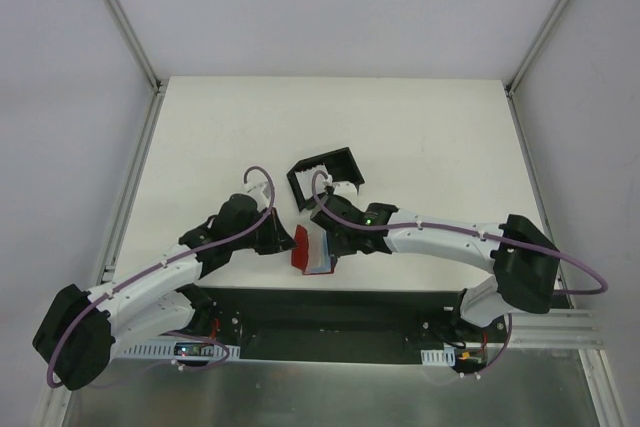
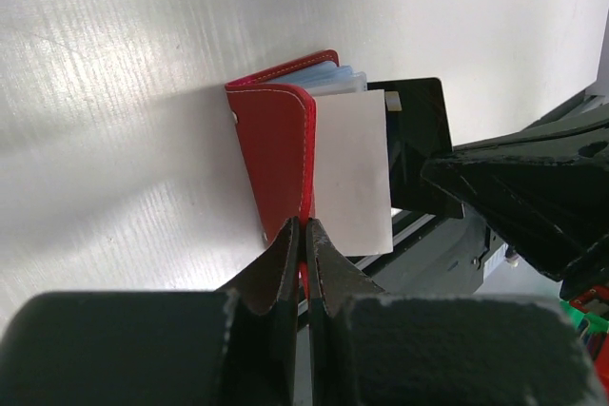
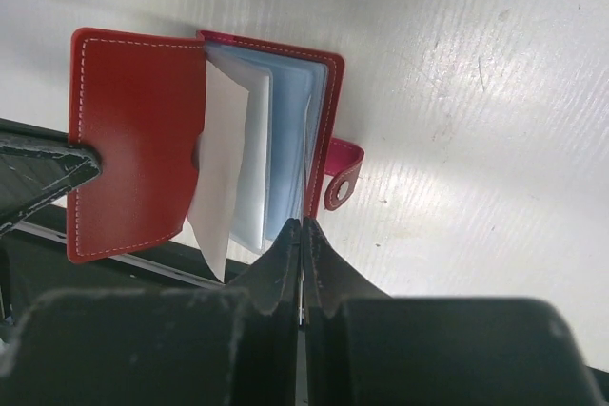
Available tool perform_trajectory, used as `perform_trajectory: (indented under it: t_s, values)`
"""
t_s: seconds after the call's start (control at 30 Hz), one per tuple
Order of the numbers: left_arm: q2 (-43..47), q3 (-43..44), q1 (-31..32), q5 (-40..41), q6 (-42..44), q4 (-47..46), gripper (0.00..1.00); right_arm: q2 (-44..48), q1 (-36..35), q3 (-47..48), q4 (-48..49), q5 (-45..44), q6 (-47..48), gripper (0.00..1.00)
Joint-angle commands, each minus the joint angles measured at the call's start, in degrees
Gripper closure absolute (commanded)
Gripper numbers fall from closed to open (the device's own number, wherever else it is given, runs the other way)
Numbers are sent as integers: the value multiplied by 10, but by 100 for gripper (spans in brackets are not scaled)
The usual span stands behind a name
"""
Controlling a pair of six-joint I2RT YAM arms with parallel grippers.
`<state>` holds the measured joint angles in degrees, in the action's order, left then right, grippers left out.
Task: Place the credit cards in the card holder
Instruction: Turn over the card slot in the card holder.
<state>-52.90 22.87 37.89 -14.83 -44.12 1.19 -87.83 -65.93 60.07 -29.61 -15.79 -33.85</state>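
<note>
The left gripper (image 2: pixel 303 237), its 2 black fingers pressed together, pinches the free edge of the front cover of a small red folding card holder (image 2: pixel 274 154) with white stitching. The cover is swung wide from the rest of the wallet.

Opposite it, the right gripper (image 3: pixel 303 235) is clamped the same way, jaws closed on the edge of a black card at the sleeves, just beside the red snap tab (image 3: pixel 343 178) that sticks out to the side. Between the 2 covers the pale blue-grey plastic sleeves (image 3: pixel 285 140) fan apart.

1 pale white rectangular leaf of the holder stands between the front cover and the sleeves, its lower corner jutting past the cover's edge.

The open holder is at the near edge of the white table (image 1: pixel 420 137), between the 2 arms, just short of the black base plate (image 1: pixel 330 322). A black open-sided box (image 1: pixel 345 162) sits just behind the right gripper.
</note>
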Motion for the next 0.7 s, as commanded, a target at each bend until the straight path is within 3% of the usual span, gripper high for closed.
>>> perform_trajectory:
  t_s: [0.0,0.27,0.67]
  values:
    - [3,-13,3,19,-3,5,100,16,1,-5,-2,-6,-2,100]
    - [15,-34,3,45,-16,15,100,28,5,-12,14,4,-1,100]
    - [39,-54,3,124,-11,104,100,29,3,-2,61,50,10,100]
